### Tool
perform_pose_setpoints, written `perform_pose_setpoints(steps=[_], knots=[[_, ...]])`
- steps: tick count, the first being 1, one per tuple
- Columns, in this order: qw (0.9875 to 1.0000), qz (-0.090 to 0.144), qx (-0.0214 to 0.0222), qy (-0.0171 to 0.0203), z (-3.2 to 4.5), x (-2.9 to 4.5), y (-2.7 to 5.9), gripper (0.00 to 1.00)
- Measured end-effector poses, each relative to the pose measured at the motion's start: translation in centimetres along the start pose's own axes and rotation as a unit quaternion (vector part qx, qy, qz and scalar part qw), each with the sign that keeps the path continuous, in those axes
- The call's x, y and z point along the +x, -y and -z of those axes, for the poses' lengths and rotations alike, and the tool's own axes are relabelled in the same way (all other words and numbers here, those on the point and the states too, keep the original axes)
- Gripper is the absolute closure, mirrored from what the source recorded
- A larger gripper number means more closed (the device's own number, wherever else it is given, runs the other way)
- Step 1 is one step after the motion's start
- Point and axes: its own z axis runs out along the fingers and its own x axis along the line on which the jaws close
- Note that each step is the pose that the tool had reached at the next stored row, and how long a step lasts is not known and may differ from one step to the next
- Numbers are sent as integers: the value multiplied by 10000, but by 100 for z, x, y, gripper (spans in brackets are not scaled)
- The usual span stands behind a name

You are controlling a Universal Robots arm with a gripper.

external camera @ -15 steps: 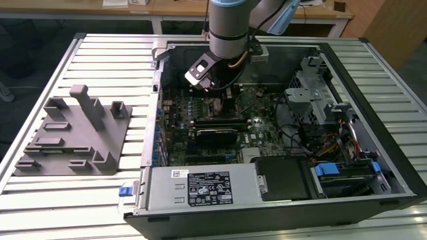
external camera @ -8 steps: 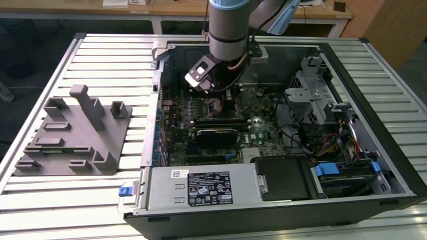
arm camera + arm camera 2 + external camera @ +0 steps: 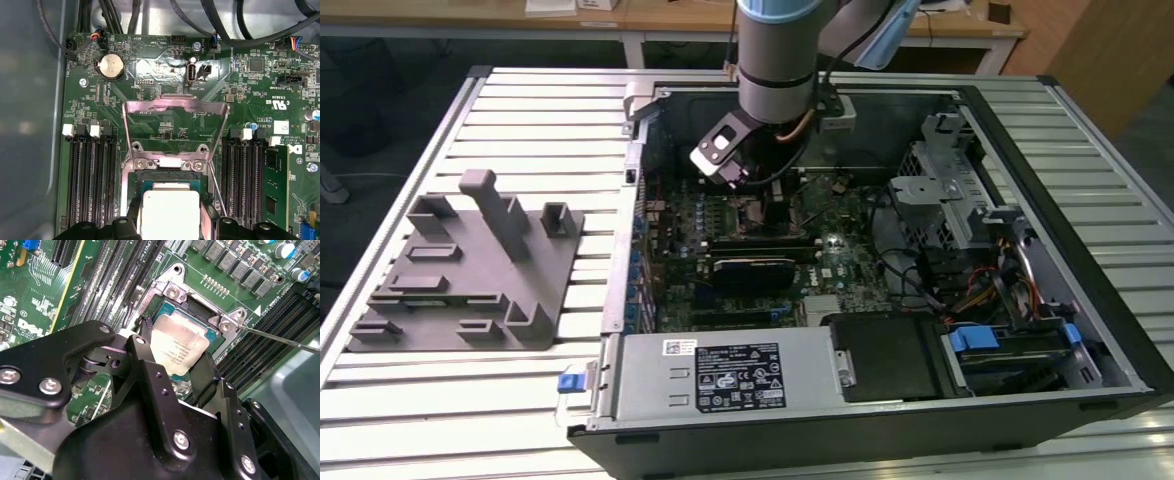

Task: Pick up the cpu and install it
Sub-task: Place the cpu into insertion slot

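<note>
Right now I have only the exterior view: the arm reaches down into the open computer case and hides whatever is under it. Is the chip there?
Observer: Yes. In the second wrist view the chip lies over the socket on the green board.
Operator: Is it still gripped?
Observer: The pincer is shut on the chip, with its black fingers against two opposite edges. I cannot tell whether the chip is fully down.
Operator: Is anything covering the socket?
Observer: No. In the first wrist view the metal cover stands flipped open beyond the chip.
</note>
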Motion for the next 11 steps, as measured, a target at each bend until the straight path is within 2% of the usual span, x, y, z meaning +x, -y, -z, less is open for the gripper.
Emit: perform_pose_setpoints(steps=[11], knots=[[10000,-5,0,-2,-19,7,-8,45]])
